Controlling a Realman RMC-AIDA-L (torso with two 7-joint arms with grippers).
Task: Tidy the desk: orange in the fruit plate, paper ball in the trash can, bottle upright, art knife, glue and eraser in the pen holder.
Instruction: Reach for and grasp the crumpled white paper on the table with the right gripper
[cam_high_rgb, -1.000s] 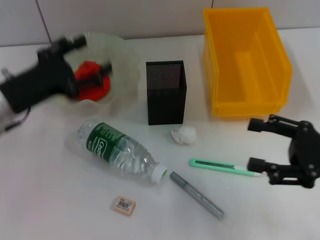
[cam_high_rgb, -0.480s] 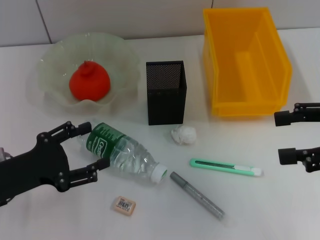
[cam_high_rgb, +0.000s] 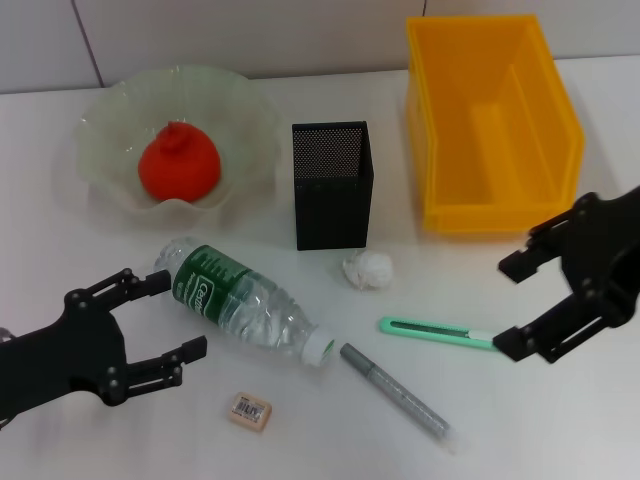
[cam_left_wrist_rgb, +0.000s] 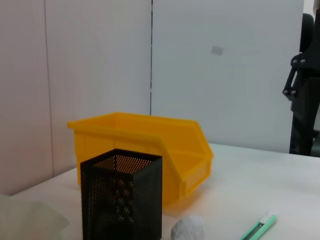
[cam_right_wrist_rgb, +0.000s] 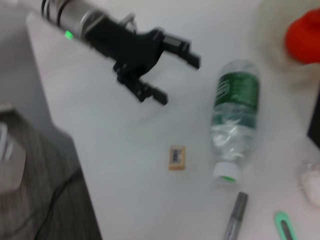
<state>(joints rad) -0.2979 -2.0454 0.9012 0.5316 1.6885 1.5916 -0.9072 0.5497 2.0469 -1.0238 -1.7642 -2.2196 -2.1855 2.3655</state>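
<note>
While the left gripper sits wide apart by one bottle, the right gripper, also apart, hides the art knife's tip.

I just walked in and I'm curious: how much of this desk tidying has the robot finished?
One step looks done: the orange sits in the fruit plate. Nothing is held; the left gripper is open beside the lying bottle, and the right gripper is open near the art knife. Left: bottle upright, paper ball into the yellow bin, and knife, glue stick and eraser into the pen holder.
</note>
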